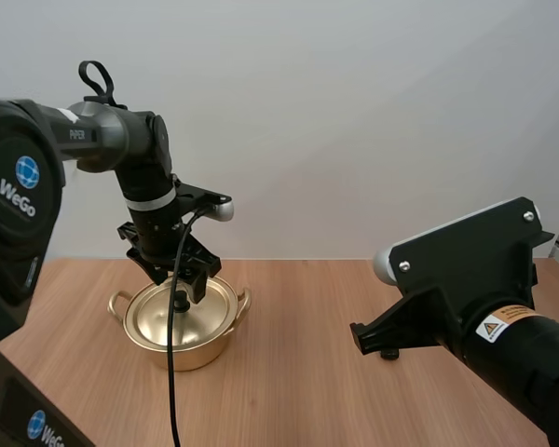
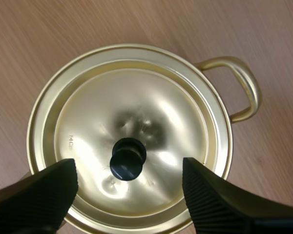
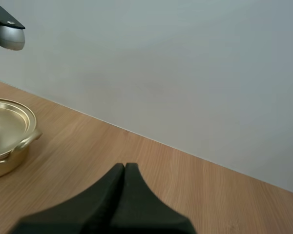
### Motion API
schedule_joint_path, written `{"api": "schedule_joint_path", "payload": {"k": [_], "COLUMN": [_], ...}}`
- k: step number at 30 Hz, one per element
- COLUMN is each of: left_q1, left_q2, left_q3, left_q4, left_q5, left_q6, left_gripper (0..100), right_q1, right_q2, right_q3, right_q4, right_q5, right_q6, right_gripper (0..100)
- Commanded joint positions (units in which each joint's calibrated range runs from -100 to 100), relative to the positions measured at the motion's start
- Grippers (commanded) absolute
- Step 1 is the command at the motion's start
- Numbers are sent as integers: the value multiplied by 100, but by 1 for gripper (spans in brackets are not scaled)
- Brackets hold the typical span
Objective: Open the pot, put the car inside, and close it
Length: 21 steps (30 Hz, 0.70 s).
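In the high view the gold pot [image 1: 181, 328] stands on the left part of the wooden table [image 1: 298, 382], its lid [image 1: 201, 305] seated on it and a loop handle at each side. The left gripper [image 1: 182, 279] hangs directly above the lid, pointing down, and partly hides the lid's middle. The right gripper [image 1: 371, 341] is high over the table's right part, well apart from the pot, with bare wood between them. In the left wrist view the left gripper's fingers [image 2: 44, 192] stand spread, ribbed faces turned to each other, one on each side of the lid's black knob [image 2: 128, 159]. Neither finger touches the knob, and nothing lies between them and it. One pot handle [image 2: 240, 87] juts out beyond the rim over bare wood. In the right wrist view the right gripper's fingers lie pressed together as one dark wedge holding nothing. The table stretches away plain ahead of them, and the pot sits off to one side with the lid on.
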Motion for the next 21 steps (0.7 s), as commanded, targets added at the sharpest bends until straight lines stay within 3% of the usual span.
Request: {"api": "schedule_joint_path", "payload": {"k": [1, 21], "left_q1": [0, 0], "left_q2": [78, 282], "left_q3": [11, 11], "left_q4": [-4, -4], "left_q5": [0, 0], "left_q6": [-14, -24], "left_gripper": [99, 99], "right_q1": [-3, -3], "right_q2": [-6, -6], "right_q3": [-3, -3], "right_q4": [-5, -5], "right_q5": [8, 8], "right_q6": [-7, -7], "right_gripper": [0, 0]}}
